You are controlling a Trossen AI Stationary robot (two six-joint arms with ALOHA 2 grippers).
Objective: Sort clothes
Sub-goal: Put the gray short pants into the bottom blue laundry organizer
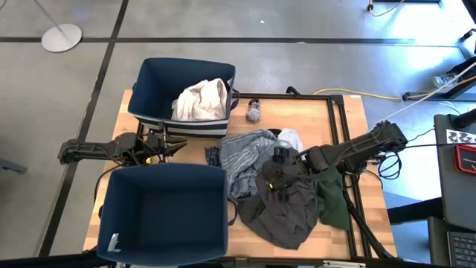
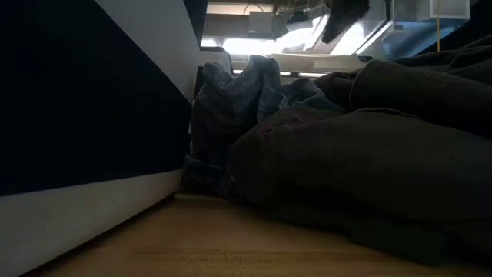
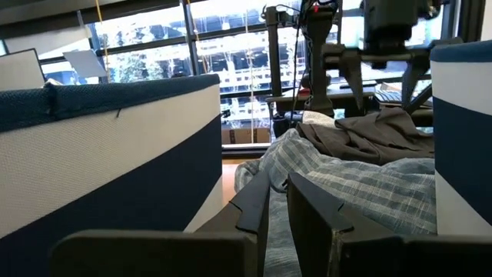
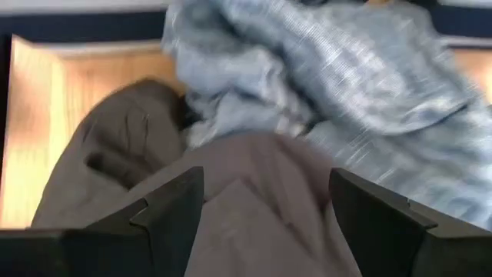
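Right gripper point(image 1: 279, 177) poised with jaws spread wide and empty over dark grey garment point(image 1: 286, 212) in the mixed pile beside grey-blue striped garment point(image 1: 245, 152), presumably lining up a pick; left gripper point(image 1: 175, 149) parked between bins, fingers nearly closed, holding nothing.

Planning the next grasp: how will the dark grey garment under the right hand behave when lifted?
The dark grey garment lies crumpled in folds, so it will probably hang limp. It overlaps the striped garment, so it may drag that along. The open right hand may catch only one layer.
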